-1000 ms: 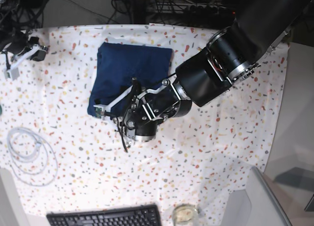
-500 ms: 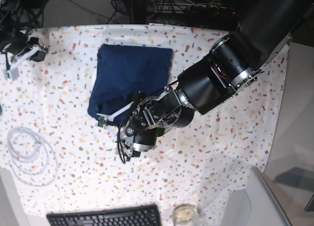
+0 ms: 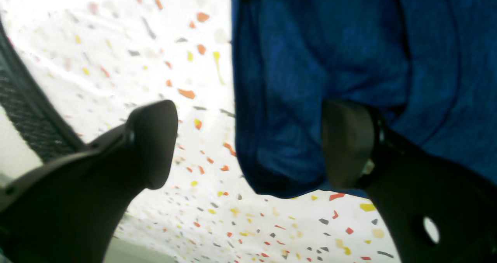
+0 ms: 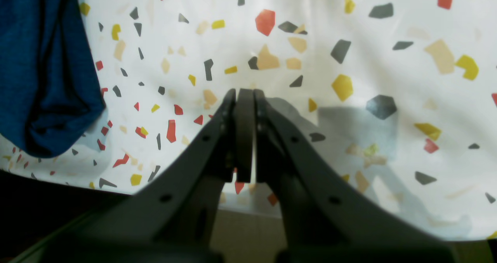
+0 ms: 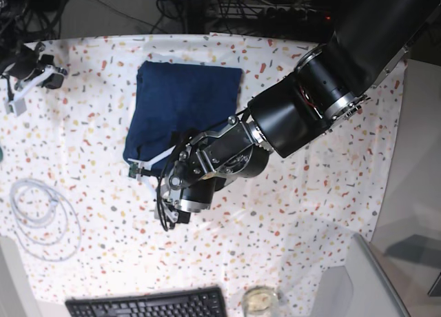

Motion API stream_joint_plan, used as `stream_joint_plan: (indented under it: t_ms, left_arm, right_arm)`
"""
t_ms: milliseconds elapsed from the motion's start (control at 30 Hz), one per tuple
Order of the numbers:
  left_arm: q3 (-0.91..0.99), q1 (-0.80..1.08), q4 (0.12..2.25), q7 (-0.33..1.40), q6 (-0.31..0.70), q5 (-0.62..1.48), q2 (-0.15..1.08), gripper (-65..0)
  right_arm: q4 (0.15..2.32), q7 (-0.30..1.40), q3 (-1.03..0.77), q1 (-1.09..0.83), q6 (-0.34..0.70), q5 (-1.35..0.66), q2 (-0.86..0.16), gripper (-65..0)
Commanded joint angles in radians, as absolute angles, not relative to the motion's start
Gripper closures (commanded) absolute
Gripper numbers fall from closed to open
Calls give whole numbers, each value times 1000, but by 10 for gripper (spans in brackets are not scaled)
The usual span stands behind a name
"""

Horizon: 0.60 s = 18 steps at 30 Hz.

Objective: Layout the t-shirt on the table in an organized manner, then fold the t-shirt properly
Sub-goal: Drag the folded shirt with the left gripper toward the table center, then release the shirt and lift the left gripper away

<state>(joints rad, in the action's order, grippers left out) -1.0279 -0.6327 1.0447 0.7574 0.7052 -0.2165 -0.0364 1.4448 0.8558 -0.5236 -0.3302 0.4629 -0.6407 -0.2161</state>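
The shirt (image 5: 180,103) is lying as a folded navy rectangle on the far-middle part of the table (image 5: 303,213), its near corner sagging into a rounded, slightly lumpy edge. The left gripper (image 3: 248,146) is hovering low over that near corner with its jaws spread wide and nothing between them; in the left wrist view one finger is sitting over bare speckled cloth and the other over the fabric, so the shirt's side edge is running up between them. The right gripper (image 4: 244,100) is resting pinched fully closed and empty near the table's far corner, well apart from the work, with only a rounded corner of the shirt showing at the edge of its view. Judging from how things lie, the fold looks largely made and the step in hand is either tidying this near corner or taking a fresh hold for one more fold. To do that well, the left arm should be lowering until the lower finger slides under every layer at the corner, not just the top one, then closing firmly before lifting, and moving slowly so the stack below does not drag or skew. Any pull should be running along the existing edge, keeping the rectangle square and the tablecloth from bunching.
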Motion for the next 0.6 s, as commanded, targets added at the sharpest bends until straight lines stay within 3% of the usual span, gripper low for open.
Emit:
stream_joint_plan:
  t_ms: [0,567]
  left_arm:
    - [-1020,-653,1086,754,698,-220,-47,-538]
    - [-1017,-599,1276,817,698,-219,53,-535]
  right_arm:
    - [1457,840,-526,-326,467,-654,-234,0]
    - [1457,840,-526,-325,467,-654,-239,0]
